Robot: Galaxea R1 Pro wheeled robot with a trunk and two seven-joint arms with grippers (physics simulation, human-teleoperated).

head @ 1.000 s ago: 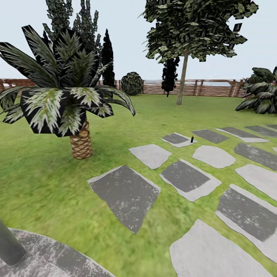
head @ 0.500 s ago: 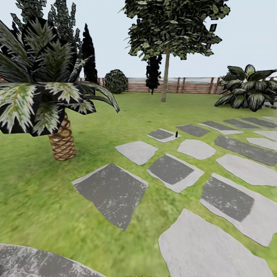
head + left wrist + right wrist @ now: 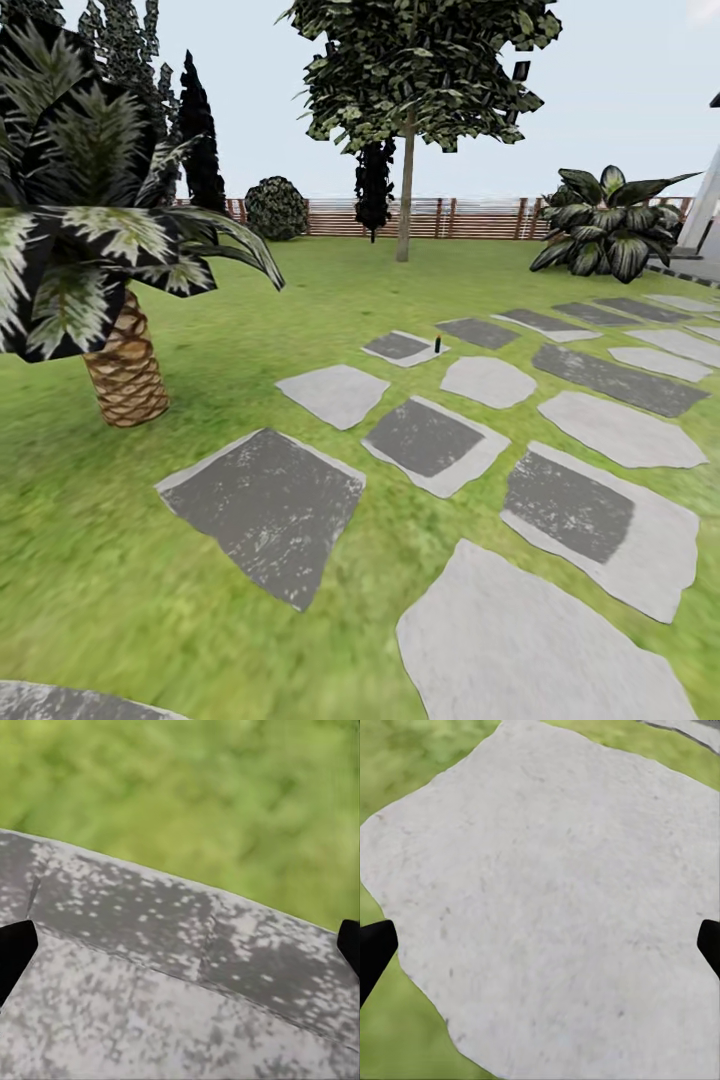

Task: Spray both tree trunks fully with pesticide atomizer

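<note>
Ahead, pesticide atomizer (image 3: 437, 346) upright on a paving slab (image 3: 400, 348) — contents unseen, both jaws spread wide, empty.

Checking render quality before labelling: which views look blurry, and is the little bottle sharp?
Head view: near grass smeared; the bottle a tiny dark sliver, detail lost. Left wrist view: grass a soft blur. Right wrist view: pale stone fairly crisp.

Both the left end effector (image 3: 180, 945) and right end effector (image 3: 540, 945) hang with fingertips wide apart.
</note>
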